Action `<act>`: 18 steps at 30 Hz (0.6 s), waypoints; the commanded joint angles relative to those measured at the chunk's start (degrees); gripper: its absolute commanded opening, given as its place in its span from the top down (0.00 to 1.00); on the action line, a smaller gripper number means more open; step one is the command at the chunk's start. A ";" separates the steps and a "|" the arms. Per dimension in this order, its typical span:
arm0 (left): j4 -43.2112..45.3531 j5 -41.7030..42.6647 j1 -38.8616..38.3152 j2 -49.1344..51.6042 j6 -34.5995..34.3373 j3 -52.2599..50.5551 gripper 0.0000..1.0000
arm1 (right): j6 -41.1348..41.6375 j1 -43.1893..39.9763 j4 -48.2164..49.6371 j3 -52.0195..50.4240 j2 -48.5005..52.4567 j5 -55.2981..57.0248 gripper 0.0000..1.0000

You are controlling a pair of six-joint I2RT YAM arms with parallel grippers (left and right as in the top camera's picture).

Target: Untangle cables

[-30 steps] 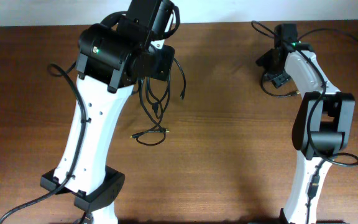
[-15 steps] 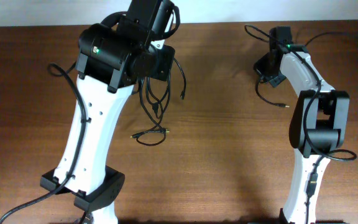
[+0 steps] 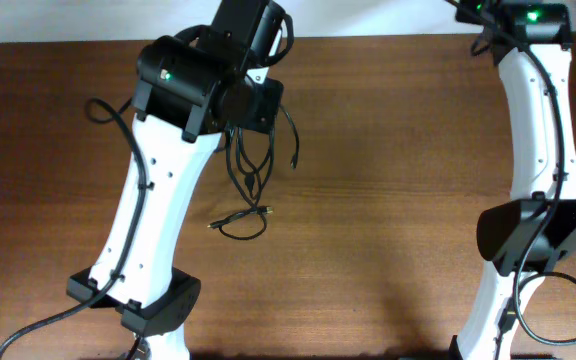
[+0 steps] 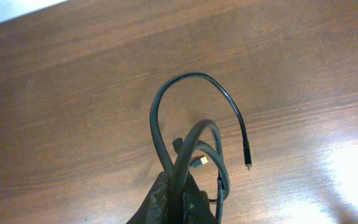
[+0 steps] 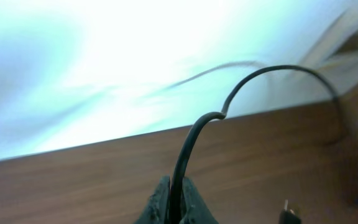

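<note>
Between left fingers [image 4: 159, 202], black cables [image 4: 187, 149]

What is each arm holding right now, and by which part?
The left pincer pinches several cable loops where their strands bunch together. The right pincer grips a single cable along its cord, not at a plug.

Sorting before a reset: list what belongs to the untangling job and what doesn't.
Job: cable bundle clamped in left pincer; single cable clamped in right pincer.
Not the job: thick arm wiring; the table itself.
</note>
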 commanded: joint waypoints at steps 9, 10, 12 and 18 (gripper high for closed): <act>1.27 -5.44 0.00 -1.29 0.28 -1.99 1.00 | -18.73 -14.91 7.52 -0.63 5.90 1.57 0.96; 1.38 -5.75 0.00 -1.29 0.26 -1.99 1.00 | -20.52 -15.91 8.44 -0.63 6.36 1.60 0.96; 1.64 -5.86 0.00 -1.29 0.26 -1.99 1.00 | -24.22 -17.75 9.94 -0.66 7.39 1.14 0.96; 3.65 -6.88 0.00 -1.29 0.26 -1.99 1.00 | -23.39 -24.44 13.66 -0.66 13.07 -2.27 0.96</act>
